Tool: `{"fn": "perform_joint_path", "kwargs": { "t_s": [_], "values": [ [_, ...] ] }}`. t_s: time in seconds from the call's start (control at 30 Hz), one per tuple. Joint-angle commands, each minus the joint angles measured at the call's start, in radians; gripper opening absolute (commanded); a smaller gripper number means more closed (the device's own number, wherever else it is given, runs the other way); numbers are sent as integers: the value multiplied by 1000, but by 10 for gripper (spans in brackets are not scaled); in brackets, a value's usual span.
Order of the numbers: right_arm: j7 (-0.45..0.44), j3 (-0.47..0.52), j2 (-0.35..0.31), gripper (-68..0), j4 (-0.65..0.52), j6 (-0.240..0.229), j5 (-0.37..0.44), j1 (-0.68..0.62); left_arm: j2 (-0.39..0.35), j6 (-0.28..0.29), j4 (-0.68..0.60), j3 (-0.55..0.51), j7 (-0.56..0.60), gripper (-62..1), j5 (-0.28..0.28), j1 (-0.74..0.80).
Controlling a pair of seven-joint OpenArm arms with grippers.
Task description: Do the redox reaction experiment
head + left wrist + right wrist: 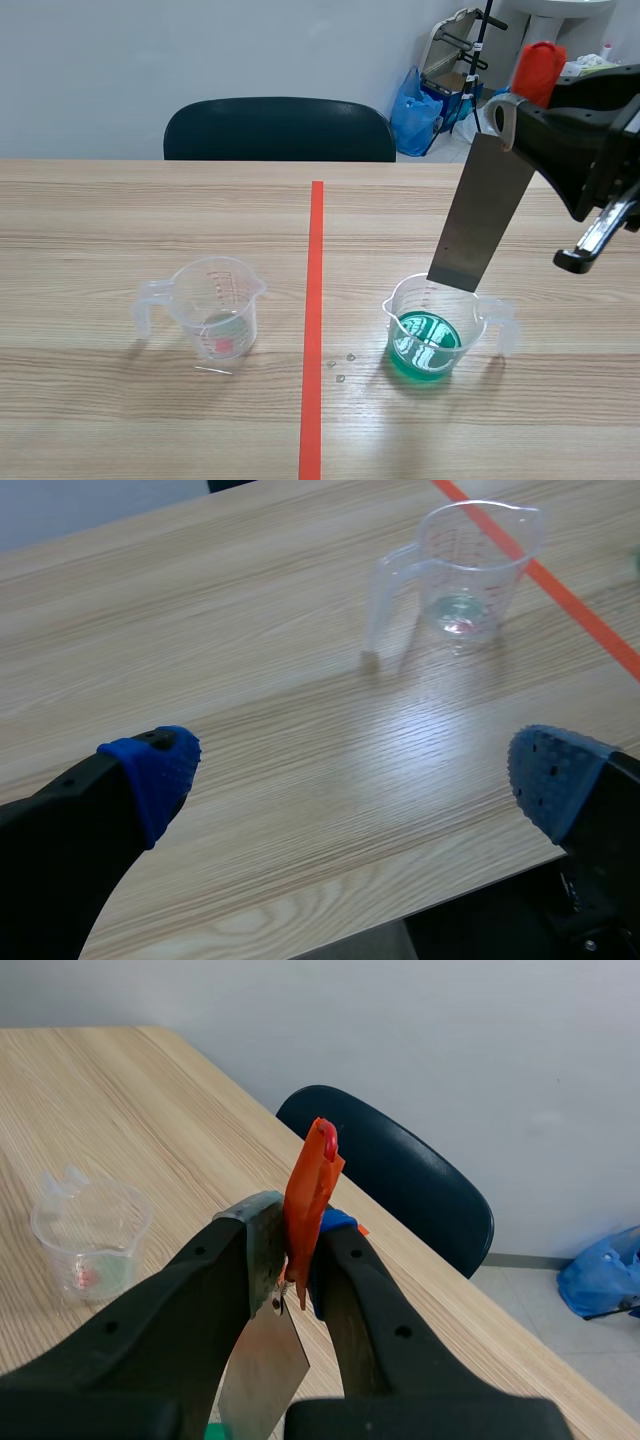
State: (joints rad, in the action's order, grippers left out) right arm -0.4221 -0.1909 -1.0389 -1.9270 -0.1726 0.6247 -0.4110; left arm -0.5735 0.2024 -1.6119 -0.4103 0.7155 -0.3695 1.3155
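My right gripper (530, 108) hangs raised at the right, shut on a metal scraper (483, 215) with a red handle (538, 70). The grey blade slants down, its lower edge just over the rim of a clear beaker (435, 325) holding green liquid. In the right wrist view the right gripper (295, 1232) pinches the red handle (310, 1190), and the blade (262, 1370) points down below. A second clear beaker (213, 305) with a little clear liquid stands left of the tape. My left gripper (350, 770) is open over bare table, well short of that beaker (470, 570).
An orange-red tape line (315, 320) runs down the table's middle, with a few droplets (342, 365) beside it. A dark chair (280, 128) stands behind the far edge. A blue bag (415, 110) and clutter sit on the floor at the back right.
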Motion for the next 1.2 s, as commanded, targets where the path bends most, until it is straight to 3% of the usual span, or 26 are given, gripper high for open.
{"fn": "perform_joint_path", "kwargs": {
  "t_s": [0.0,0.07,0.2,0.3,0.5,0.6,0.77,0.87,1.17],
  "values": [
    [-23,13,-5,-656,-5,7,8,9,-41,7,-18,16,13,-119,-8,1],
    [-23,13,-5,-656,-5,7,8,9,-83,37,-18,28,-17,-272,-8,-29],
    [-23,13,-5,-656,-5,7,8,9,-157,168,-18,55,-117,-461,-13,-153],
    [-23,13,-5,-656,-5,7,8,9,-200,220,-18,101,-198,-587,-48,-281],
    [-23,13,-5,-656,-5,7,8,9,-254,235,-18,305,-360,-590,-139,-607],
    [-23,13,-5,-656,-5,7,8,9,-259,235,-18,467,-470,-590,-177,-802],
    [-23,13,-5,-656,-5,7,8,9,-249,230,-18,745,-628,-590,-307,-1126],
    [-23,13,-5,-656,-5,7,8,9,-214,209,-6,878,-689,-590,-353,-1286],
    [-23,13,-5,-656,-5,7,8,9,-11,176,102,1150,-790,-589,-352,-1539]
  ]
}}
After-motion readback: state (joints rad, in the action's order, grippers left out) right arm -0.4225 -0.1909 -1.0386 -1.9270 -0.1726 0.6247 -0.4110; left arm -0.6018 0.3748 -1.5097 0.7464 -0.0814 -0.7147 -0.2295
